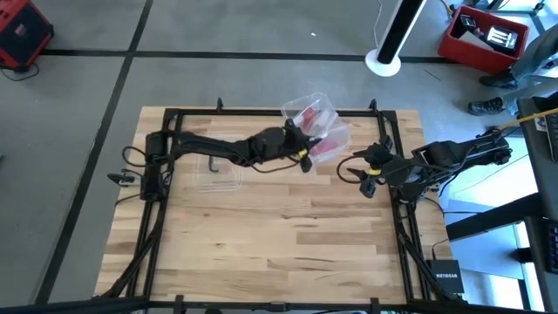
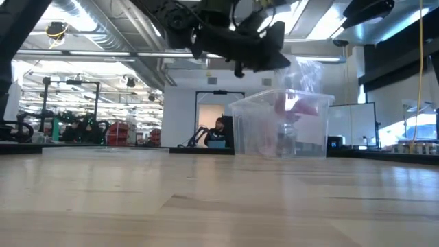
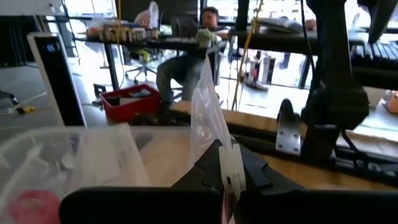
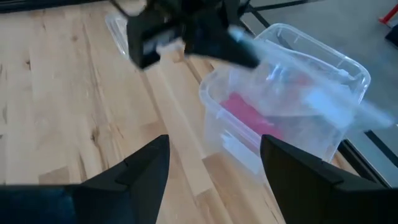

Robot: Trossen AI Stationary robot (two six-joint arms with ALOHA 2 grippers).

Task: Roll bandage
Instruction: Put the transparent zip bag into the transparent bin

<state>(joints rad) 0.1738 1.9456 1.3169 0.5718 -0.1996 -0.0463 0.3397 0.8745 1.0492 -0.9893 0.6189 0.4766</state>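
Observation:
The pink bandage (image 4: 249, 115) lies inside a clear plastic box (image 4: 336, 68) at the table's far side, right of centre; it also shows pink through the box wall in the low view (image 2: 302, 106). My left gripper (image 1: 303, 153) reaches level from the table's left to just above the box's near left rim. It is shut on a crumpled clear plastic wrapper (image 3: 208, 112). My right gripper (image 4: 214, 146) hovers open to the right of the box and nearer the table's front. It points down at a slant toward the box, with nothing between its fingers. My left gripper pinches one end of the clear wrapper (image 3: 229, 163) between its two fingers, coming level from the table's left. The rest of the wrapper (image 4: 298, 84) sticks out past the fingertips over the open box, held above its rim (image 2: 305, 75). I cannot tell whether its far end touches the box.
A clear flat lid (image 1: 218, 172) lies on the table under my left arm. The black frame rail (image 1: 261, 112) runs along the far edge behind the box. Bare wood (image 1: 279, 235) stretches across the near half of the table.

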